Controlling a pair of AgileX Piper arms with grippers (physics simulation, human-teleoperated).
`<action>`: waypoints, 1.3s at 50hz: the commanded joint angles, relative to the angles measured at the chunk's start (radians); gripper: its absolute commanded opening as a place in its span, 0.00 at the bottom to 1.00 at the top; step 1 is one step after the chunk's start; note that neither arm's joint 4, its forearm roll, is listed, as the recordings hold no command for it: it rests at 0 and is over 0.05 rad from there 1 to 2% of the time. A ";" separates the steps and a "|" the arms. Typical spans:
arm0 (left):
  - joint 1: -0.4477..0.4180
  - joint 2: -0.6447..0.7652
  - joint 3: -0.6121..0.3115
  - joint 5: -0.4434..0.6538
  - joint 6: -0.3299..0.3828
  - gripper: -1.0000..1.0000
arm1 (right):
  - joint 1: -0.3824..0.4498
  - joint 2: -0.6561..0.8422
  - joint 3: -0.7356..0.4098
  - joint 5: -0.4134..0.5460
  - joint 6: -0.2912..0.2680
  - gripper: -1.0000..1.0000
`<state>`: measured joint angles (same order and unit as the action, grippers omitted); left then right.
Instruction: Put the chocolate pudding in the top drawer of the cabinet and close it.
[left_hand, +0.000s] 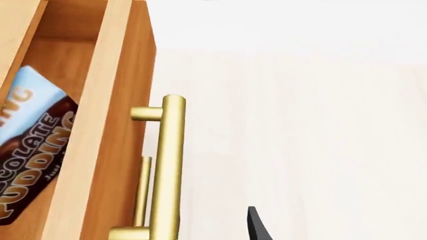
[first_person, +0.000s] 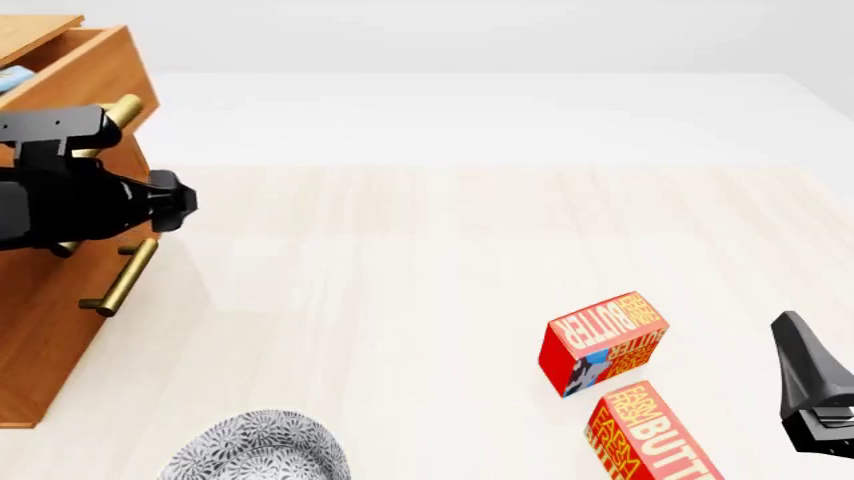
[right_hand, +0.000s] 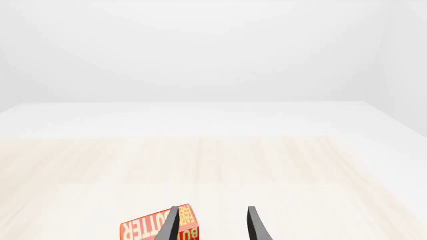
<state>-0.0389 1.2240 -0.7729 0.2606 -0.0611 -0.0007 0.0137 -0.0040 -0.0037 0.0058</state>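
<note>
Front view: high on the arms' side, facing forward and down over the table (first_person: 441, 260), wide.
Left wrist view: close above the open top drawer (left_hand: 100, 125) and its brass handle (left_hand: 167, 165); only one dark finger (left_hand: 257, 225) shows.
Right wrist view: low, level along the table toward the far wall.
Shared: the cabinet (first_person: 54, 330) in front and left wrist; a butter box (right_hand: 157, 227), probably the upper one (first_person: 603, 342), in front and right wrist.

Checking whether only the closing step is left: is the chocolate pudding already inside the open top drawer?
Yes, the chocolate pudding lies inside the top drawer, which is pulled out.
</note>
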 joint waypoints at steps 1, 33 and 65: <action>0.047 0.033 -0.014 -0.027 -0.006 1.00 | 0.000 0.000 0.000 0.000 0.000 1.00; 0.224 0.139 -0.047 -0.088 -0.028 1.00 | 0.000 0.000 0.000 0.000 0.000 1.00; 0.349 -0.044 -0.147 0.085 0.011 1.00 | 0.000 0.000 0.000 0.000 0.000 1.00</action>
<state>0.1735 1.3013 -0.8314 0.2683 -0.0680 -0.0009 0.0136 -0.0040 -0.0037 0.0058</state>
